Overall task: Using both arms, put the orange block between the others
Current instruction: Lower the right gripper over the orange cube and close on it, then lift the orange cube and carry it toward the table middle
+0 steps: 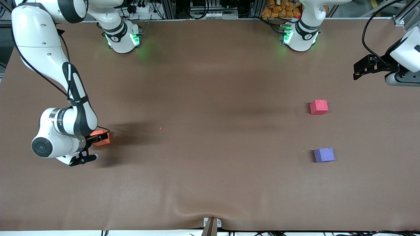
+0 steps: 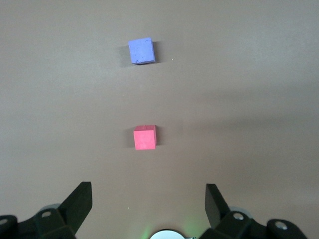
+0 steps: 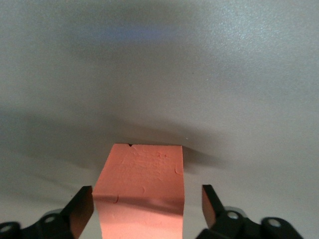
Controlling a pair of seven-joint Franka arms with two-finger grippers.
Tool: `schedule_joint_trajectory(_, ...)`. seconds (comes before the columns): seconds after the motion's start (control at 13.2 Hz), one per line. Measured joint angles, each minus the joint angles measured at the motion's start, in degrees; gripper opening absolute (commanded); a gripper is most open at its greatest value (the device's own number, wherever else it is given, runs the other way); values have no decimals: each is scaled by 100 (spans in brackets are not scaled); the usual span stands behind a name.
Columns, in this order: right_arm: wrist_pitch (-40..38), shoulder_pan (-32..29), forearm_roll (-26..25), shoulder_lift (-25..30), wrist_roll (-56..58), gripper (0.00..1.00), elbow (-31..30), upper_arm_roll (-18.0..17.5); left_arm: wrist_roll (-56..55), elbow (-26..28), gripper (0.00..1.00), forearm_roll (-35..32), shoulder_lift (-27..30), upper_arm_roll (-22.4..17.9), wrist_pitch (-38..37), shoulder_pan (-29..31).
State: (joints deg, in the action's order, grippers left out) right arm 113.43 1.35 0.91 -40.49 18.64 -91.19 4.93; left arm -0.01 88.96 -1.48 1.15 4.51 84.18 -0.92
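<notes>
Here, in the lower left of the front view, the right gripper (image 1: 98, 139) is down at the tabletop (image 1: 210, 131) with the orange block (image 1: 102, 137) between its fingers. In the right wrist view that gripper (image 3: 148, 205) fills the bottom of the frame, its two black fingers (image 3: 80, 209) standing on either side of the orange block (image 3: 142, 194) with a narrow gap showing on each side, so the jaws stand wide around the block and no contact with its sides shows. The block rests on the tabletop toward the right arm's end, with a small notch on its upper edge. At the right edge of the front view, in its upper part, the left gripper (image 1: 359, 69) hangs above the tabletop at the left arm's end, waiting. In the left wrist view the left gripper (image 2: 148, 201) shows at the bottom of the frame with its jaws spread wide and nothing between them. The red cube (image 1: 319, 107) sits in the middle right of the front view, and the purple cube (image 1: 324, 155) lies below it in the frame, nearer to the front camera, the two well apart with bare tabletop between them. In the left wrist view the red cube (image 2: 145, 137) is at the centre and the purple cube (image 2: 141, 51) near the top.
</notes>
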Motion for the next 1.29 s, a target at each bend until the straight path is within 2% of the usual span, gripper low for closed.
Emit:
schedule_joint_trajectory(0.08,-2,1,0,0,0,53,0,-1,0,4,100,0,-2,4,0,-3)
schedule_joint_trajectory(0.23,-14,3,0,5,0,47,12,-6,0,3,100,0,-1,20,0,-4)
schedule_joint_trajectory(0.45,11,44,15,8,-6,46,84,-25,0,2,100,0,-1,38,0,-3)
schedule_joint_trajectory(0.61,16,270,203,70,-133,46,325,-45,0,3,100,0,-1,39,0,-1)
schedule_joint_trajectory(0.98,-116,1349,1286,505,-1479,46,464,-69,0,2,100,0,-1,42,0,0)
schedule_joint_trajectory(1.29,-64,2646,1676,555,-3115,46,456,-74,0,-14,100,0,-1,48,0,-1)
